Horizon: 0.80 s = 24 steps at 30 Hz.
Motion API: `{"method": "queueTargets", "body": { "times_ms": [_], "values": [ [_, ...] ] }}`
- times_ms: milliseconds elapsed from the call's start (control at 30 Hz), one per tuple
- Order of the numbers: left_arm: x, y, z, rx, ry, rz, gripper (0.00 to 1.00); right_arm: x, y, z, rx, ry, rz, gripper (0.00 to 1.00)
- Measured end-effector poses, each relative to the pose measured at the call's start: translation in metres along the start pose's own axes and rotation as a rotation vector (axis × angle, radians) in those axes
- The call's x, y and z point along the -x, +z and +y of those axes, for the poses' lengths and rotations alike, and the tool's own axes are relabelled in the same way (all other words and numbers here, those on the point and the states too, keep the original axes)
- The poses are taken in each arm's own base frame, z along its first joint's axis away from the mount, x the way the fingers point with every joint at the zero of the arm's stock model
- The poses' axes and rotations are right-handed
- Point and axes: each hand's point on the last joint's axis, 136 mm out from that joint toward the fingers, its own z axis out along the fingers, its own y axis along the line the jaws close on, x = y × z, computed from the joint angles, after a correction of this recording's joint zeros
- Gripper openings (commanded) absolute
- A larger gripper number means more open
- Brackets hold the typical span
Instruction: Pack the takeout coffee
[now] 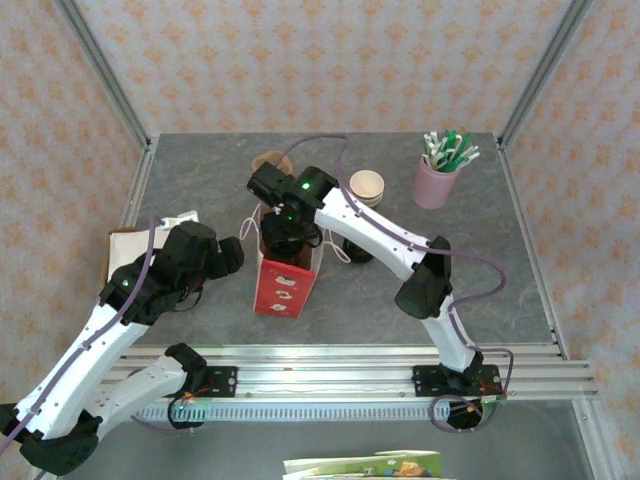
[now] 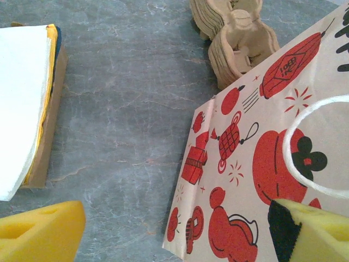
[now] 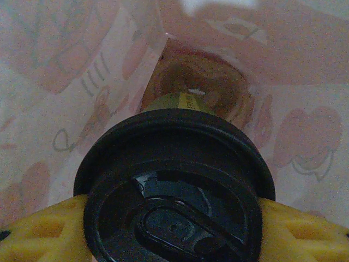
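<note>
Black-lidded takeout coffee (image 3: 174, 180) hangs inside the paper bag (image 1: 283, 288), clamped by your right fingers (image 3: 41, 232).

You are at the lowering step, by my judgement. The bag stands mid-desk (image 1: 500, 270), nearer the left edge than the right, and the cup seems not yet seated on its floor. Next, sink it until it sits flat and upright, then let go and lift straight out of the bag's mouth. Your left fingers (image 2: 41, 232) are released and empty beside the bag's printed wall. Right wrist view gives you the lid and the 2 fingers gripping it. Top view gives instead where the bag stands and how both arms flank it.
</note>
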Motion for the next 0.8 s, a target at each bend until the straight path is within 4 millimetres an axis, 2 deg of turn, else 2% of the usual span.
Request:
{"method": "queueTargets", "body": {
  "times_ms": [400, 600, 800],
  "values": [
    [0.0, 0.003, -0.002, 0.002, 0.003, 0.008, 0.9, -0.005, 0.021, -0.003, -0.028, -0.031, 0.039, 0.46],
    [0.0, 0.006, -0.004, 0.006, 0.004, 0.012, 0.91, -0.02, 0.036, -0.005, -0.059, -0.068, 0.081, 0.46],
    [0.0, 0.006, -0.006, -0.003, -0.013, 0.013, 0.91, -0.02, 0.037, -0.006, -0.075, -0.094, 0.076, 0.46]
  ]
}}
